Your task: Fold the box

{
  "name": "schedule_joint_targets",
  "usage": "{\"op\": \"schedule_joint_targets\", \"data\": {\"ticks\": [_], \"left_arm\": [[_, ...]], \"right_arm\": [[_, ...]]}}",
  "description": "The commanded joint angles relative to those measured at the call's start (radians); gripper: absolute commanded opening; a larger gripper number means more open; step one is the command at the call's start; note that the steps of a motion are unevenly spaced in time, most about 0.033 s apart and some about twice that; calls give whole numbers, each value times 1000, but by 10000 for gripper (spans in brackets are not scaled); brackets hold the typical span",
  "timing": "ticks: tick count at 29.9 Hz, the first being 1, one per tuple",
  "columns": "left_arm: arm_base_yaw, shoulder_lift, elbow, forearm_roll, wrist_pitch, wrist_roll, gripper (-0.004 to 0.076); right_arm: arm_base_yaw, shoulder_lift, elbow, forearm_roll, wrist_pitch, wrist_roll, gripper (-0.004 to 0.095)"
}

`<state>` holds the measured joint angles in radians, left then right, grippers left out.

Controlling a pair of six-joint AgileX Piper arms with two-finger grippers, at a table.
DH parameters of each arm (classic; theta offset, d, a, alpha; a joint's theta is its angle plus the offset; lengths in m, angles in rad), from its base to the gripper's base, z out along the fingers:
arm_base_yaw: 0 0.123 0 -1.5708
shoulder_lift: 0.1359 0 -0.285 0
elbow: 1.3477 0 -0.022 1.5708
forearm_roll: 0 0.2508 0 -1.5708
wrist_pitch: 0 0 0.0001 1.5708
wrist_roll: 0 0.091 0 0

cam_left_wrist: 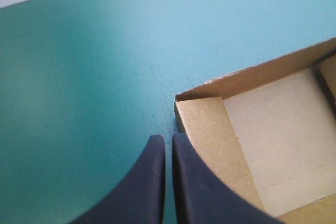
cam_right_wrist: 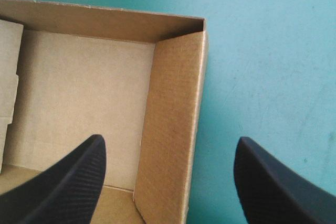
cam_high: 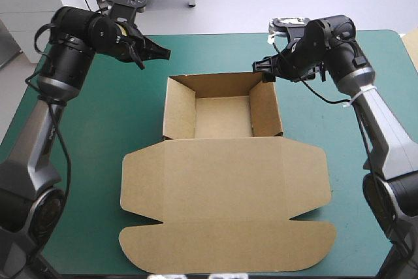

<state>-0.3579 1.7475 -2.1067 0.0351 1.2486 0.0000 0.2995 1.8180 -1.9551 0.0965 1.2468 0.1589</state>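
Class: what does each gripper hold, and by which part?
Nothing. The left gripper is shut and empty near the box; the right gripper stands open astride one side wall, not gripping.

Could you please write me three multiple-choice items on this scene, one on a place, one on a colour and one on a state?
1. Where does the lid of the brown cardboard box lie?
A) flat on the table, toward its near edge
B) folded over the tray
C) upright against the far wall

2. What colour is the table cover?
A) red
B) teal-green
C) white

3. How do the black fin-shaped fingers of the right gripper stand?
A) shut on the box
B) shut on nothing
C) open

Answers:
1 A: the lid spreads flat in front of the open tray.
2 B: teal-green shows all around the box.
3 C: the fingers stand wide apart, with the tray's side wall seen between them.
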Motion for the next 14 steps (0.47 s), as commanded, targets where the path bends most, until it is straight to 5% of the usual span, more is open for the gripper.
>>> {"op": "schedule_joint_targets", "data": {"ticks": [1, 8, 14], "left_arm": [[0, -152, 18, 9, 42, 0, -8], [0, -394, 334, 50, 36, 0, -8], [0, -606, 673, 136, -114, -38, -8]], "right_arm": [[-5, -53, 51, 4, -1, 0, 639], [-5, -53, 230, 4, -108, 0, 638], [-5, -52, 276, 3, -164, -7, 639]]}}
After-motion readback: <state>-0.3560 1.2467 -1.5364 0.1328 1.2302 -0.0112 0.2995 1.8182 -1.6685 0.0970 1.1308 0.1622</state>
